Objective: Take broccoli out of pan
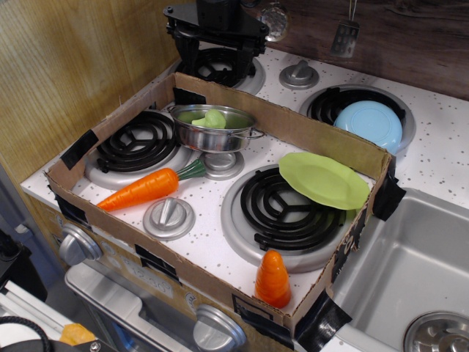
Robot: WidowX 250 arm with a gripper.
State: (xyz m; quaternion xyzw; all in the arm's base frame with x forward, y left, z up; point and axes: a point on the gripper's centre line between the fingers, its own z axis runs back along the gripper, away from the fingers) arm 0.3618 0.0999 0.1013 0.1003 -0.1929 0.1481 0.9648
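Broccoli [212, 118] seated inside steel pan [213, 136], pan parked between coil burners within cardboard tray [293, 130]. Gripper [215, 51] held behind tray, above rear burner; fingers spread, empty. Descent to be centred over broccoli, pan rim avoided.

One pan [213, 129] with one broccoli [212, 118] in it, two carrots [149, 187] [272, 278], two plates, one green [323, 180] and one blue [370, 122], four coil burners [138, 141] [286, 201] [217, 66] [340, 103], one cardboard tray [315, 135], one gripper [215, 45], one sink [410, 257]
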